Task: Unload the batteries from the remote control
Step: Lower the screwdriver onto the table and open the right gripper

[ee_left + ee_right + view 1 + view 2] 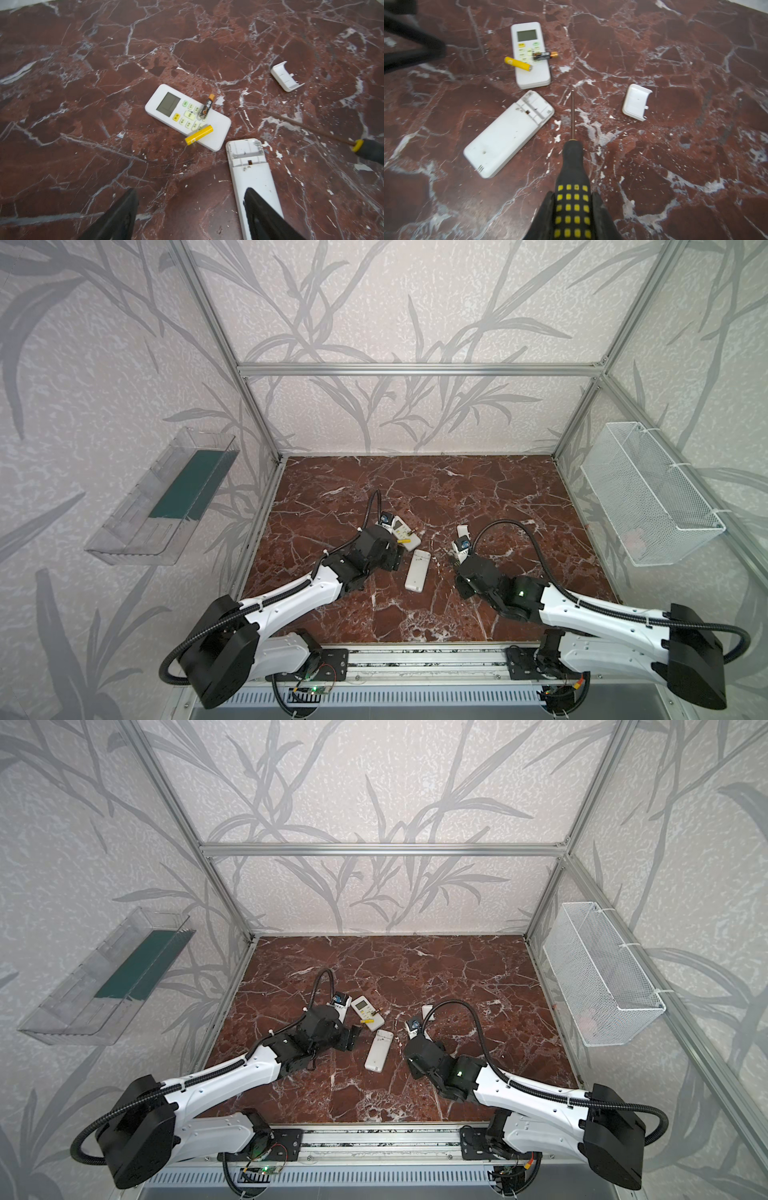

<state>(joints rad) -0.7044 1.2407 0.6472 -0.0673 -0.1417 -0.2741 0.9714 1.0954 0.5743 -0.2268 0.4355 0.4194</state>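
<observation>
lying on a remote (216,128): yellow battery (199,135), black-orange battery (206,107) (left fingers (118,216) apart, right fingers (602,214) clamping screwdriver (572,166)).

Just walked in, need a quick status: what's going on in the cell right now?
The right gripper is shut on the screwdriver handle, tip clear of both remotes. The left gripper is open and empty, by the face-down remote. That remote's battery bay is uncovered and looks empty; a white cover lies apart on the table. A yellow battery and a black-and-copper battery lie across the face-up remote.
</observation>
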